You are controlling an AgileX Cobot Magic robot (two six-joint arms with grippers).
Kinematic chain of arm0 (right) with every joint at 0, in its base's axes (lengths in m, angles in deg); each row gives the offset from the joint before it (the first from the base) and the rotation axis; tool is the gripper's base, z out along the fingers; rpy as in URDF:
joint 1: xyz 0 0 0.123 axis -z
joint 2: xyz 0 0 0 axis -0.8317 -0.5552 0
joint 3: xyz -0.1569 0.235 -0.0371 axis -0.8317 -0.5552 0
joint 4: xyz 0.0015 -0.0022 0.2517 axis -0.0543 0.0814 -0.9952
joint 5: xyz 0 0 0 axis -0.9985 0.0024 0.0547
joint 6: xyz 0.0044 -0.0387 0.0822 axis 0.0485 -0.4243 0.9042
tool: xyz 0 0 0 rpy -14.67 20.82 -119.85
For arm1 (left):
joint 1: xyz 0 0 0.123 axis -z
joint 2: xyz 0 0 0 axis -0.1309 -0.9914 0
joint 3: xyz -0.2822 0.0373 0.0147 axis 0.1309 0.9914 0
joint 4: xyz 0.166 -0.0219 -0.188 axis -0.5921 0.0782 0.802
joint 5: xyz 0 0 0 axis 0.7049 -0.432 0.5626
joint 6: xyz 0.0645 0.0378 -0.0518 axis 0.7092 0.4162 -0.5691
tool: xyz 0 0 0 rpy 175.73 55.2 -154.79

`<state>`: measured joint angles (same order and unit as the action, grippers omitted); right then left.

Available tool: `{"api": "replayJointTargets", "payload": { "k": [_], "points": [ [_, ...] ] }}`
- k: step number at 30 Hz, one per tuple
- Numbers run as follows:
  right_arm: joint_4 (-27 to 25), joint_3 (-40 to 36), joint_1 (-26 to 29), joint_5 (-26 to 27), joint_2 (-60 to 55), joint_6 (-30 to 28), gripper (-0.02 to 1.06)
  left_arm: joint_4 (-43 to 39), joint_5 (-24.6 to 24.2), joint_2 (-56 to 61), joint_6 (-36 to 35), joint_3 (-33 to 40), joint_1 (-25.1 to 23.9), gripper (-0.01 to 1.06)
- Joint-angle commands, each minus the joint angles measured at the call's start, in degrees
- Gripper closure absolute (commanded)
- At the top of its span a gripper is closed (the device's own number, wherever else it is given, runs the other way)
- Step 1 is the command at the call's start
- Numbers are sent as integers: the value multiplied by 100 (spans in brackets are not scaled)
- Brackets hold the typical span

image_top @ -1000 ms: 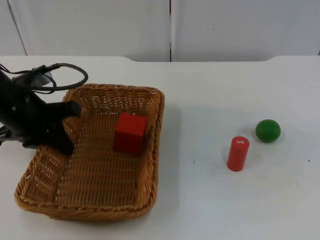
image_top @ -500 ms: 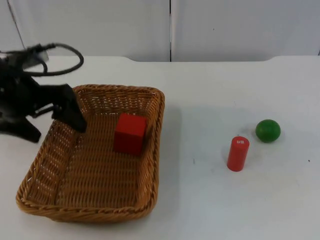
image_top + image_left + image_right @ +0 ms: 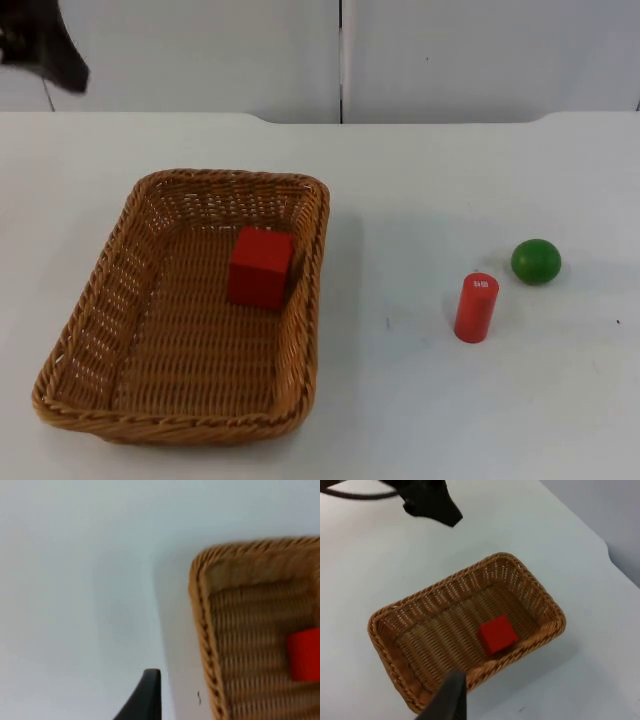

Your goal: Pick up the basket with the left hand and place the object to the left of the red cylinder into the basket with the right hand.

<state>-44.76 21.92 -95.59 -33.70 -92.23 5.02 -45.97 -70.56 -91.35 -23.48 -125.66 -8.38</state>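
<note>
The wicker basket point(image 3: 316, 250) rests on the white table, left of the middle, with no gripper on it. A red cube point(image 3: 260, 266) lies inside it near the right wall. The red cylinder point(image 3: 476, 307) stands upright to the right, and a green ball point(image 3: 536, 261) sits just behind and right of it. My left gripper point(image 3: 50, 50) is raised at the far left, well clear of the basket, open and holding nothing. The left wrist view looks down on the basket's rim point(image 3: 200, 610) and the cube point(image 3: 304, 655). From high above, the right wrist view takes in the basket point(image 3: 385, 645), the cube point(image 3: 497, 635), the left gripper point(image 3: 427, 502) and one right fingertip point(image 3: 451, 700).
The grey partition wall point(image 3: 340, 55) closes the table at the back. Bare table lies between the basket and the cylinder, and in front of both.
My left gripper opened and let go of the basket's left rim, then rose and drew back to the far left. The basket settled flat; cube, cylinder and ball stayed put.
</note>
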Motion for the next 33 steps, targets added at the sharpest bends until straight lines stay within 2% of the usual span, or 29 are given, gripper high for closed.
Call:
{"api": "replayJointTargets", "payload": {
  "k": [1,5,11,21,28,33],
  "points": [
    [-24,-200,25,95,227,81,-1,-62,-138,383,-94,-1,9,12],
    [-46,-938,25,636,827,137,-1,17,-367,1006,-108,-1,9,12],
    [-46,-1742,25,1035,1636,238,-1,25,-579,1604,-108,-1,9,12],
    [-23,-2392,25,1149,2690,302,-1,68,-947,2489,-108,-1,9,12],
    [-23,-2641,25,1086,2990,385,-1,44,-1183,2951,-96,29,9,12],
    [1,-2901,25,1056,3055,397,-1,44,-953,3499,-21,504,9,12]
  ]
}}
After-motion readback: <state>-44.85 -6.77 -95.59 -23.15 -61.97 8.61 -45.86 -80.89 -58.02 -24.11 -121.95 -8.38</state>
